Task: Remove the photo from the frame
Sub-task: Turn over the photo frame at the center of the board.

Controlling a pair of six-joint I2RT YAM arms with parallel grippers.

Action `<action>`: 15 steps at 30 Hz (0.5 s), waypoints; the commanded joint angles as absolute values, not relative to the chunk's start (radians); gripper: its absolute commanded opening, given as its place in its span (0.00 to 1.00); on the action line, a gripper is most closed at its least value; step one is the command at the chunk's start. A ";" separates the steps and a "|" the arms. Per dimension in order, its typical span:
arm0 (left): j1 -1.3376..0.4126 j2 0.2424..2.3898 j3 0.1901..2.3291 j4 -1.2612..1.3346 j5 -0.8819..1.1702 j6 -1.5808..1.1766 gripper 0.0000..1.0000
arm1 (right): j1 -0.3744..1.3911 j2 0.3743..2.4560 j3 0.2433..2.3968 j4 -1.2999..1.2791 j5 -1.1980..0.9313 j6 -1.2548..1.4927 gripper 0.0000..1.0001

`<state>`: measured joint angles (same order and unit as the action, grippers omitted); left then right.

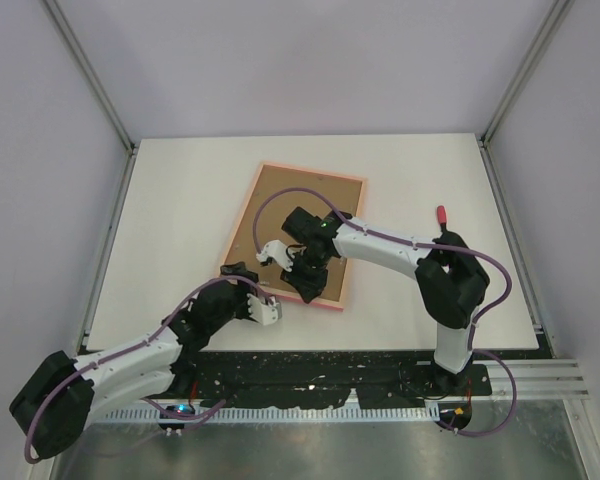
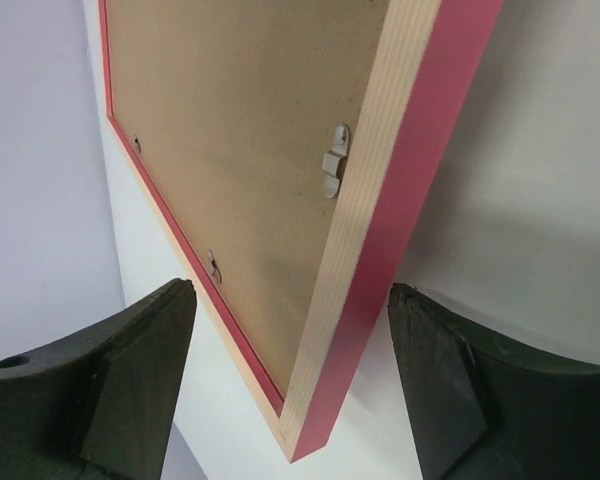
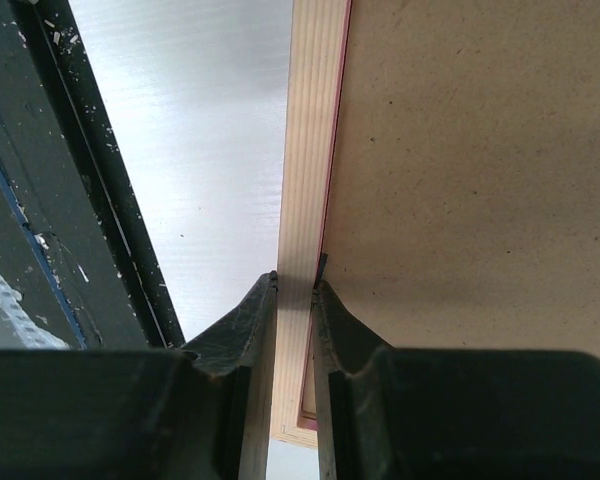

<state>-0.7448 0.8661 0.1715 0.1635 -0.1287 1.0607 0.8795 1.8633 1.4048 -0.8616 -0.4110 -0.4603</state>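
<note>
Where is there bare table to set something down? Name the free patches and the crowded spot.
Free: the table left of the frame; the far strip between frame and back wall; the right side past the right arm. Crowded: the frame's near edge, where the right claw pinches its rim and the left claw straddles a corner.

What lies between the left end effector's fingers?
In the left wrist view, a corner of the pink frame sits between the open fingers of the left end effector.
</note>
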 commanded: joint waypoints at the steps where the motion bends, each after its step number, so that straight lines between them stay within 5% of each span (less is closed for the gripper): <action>1: -0.753 0.885 0.170 0.296 -0.158 1.072 0.77 | 0.881 1.790 1.459 -0.877 -0.480 -0.462 0.08; 7: -0.762 0.890 0.164 0.305 -0.160 1.074 0.56 | 0.874 1.784 1.460 -0.888 -0.488 -0.463 0.08; 15: -0.764 0.902 0.163 0.308 -0.169 1.077 0.48 | 0.865 1.776 1.486 -0.914 -0.517 -0.471 0.08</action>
